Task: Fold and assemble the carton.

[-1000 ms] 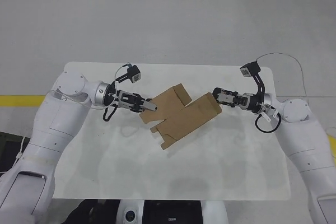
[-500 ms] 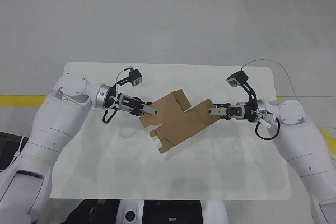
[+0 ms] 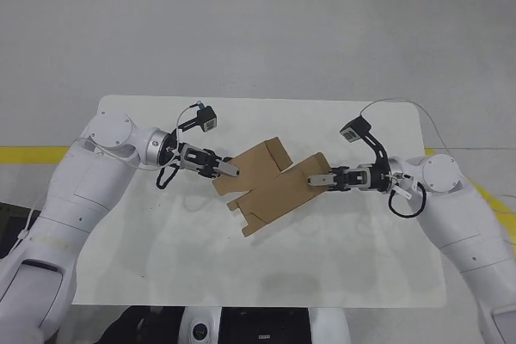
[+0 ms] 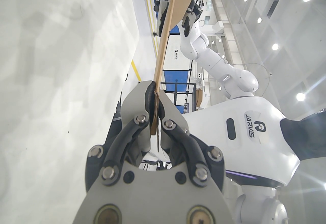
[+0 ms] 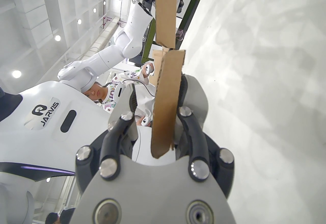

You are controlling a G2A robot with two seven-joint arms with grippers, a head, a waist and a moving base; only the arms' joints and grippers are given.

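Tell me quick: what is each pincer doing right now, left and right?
Left pincer: closed on the edge of the carton.
Right pincer: open, with a carton flap between its fingers.

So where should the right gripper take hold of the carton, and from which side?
Its free end flap, edge-on from the robot's right. The carton is a thin flattened sheet, the left gripper clamps the opposite end, and the open right gripper straddles this edge.

White table [image 3: 327, 258], yellow floor stripe [image 3: 17, 155]
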